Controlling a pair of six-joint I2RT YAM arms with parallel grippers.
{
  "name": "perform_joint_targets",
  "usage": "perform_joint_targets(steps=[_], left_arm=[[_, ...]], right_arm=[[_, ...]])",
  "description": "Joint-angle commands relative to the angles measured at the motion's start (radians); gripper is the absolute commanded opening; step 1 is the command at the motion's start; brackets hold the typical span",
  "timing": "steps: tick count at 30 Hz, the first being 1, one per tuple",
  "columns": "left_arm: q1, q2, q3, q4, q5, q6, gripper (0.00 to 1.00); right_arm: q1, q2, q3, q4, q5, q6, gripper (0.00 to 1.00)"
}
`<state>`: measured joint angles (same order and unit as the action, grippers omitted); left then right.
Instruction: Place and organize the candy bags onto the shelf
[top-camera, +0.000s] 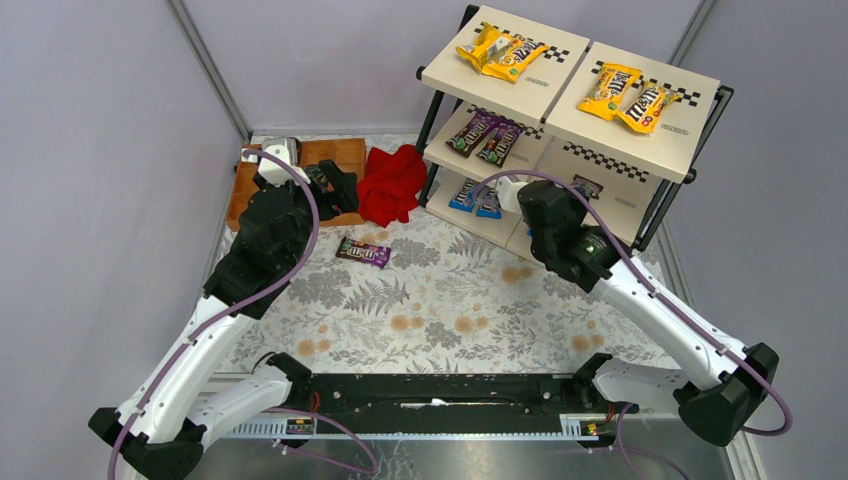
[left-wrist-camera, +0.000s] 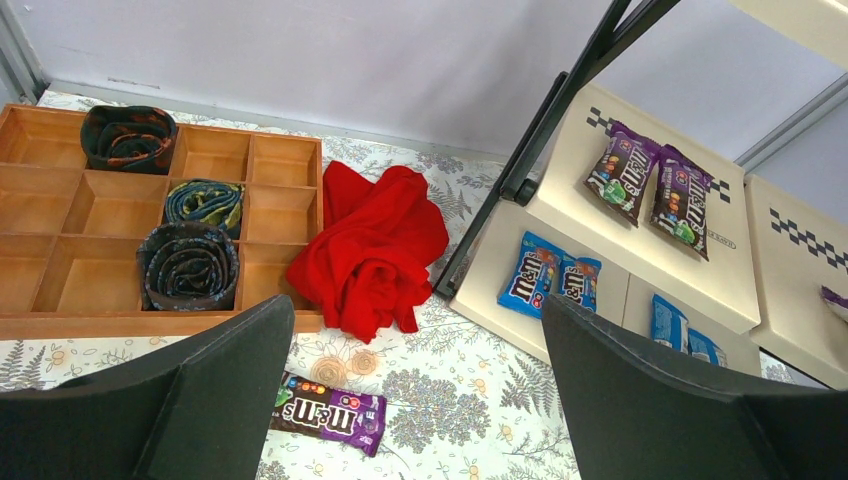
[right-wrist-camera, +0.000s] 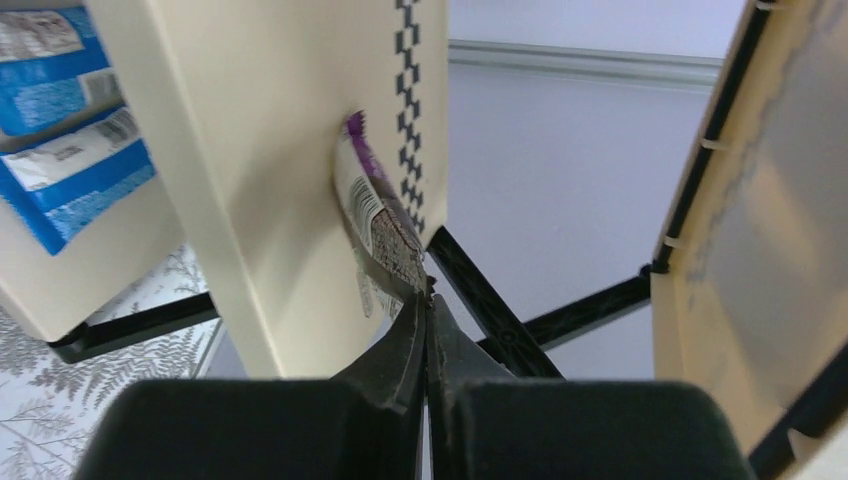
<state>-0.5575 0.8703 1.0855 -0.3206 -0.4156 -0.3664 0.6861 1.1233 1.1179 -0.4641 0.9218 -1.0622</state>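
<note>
Four yellow bags (top-camera: 612, 92) are laid on the top tier of the shelf (top-camera: 660, 150), two per board. Two purple bags (left-wrist-camera: 622, 172) are seen on the middle tier's left board, and blue bags (left-wrist-camera: 530, 275) on the bottom tier. The right gripper (right-wrist-camera: 428, 300) is closed tight, pinched on the end of a held bag (right-wrist-camera: 375, 215), purple, which lies on the middle tier's right board. One loose bag (left-wrist-camera: 330, 412), purple, lies on the table (top-camera: 450, 300), below the left gripper (left-wrist-camera: 415, 330); its jaws are spread wide and nothing is held. A tray (left-wrist-camera: 150, 325) and a red cloth (left-wrist-camera: 375, 245) sit left of the shelf.
</note>
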Motion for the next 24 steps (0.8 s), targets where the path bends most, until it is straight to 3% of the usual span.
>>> perform_joint_targets(steps=[1,15,24], left_arm=[[-0.004,-0.009,-0.004,0.037,-0.002,0.003,0.99],[-0.010,-0.021,-0.006,0.038,-0.005,0.003,0.99],[-0.017,-0.039,-0.006,0.038,-0.009,0.004,0.99]], right_arm=[[-0.005,0.011,-0.002,-0.033,-0.087,0.073,0.00],[-0.069,0.221,0.059,0.046,-0.108,0.157,0.00],[-0.126,0.272,0.062,0.122,-0.121,0.086,0.00]])
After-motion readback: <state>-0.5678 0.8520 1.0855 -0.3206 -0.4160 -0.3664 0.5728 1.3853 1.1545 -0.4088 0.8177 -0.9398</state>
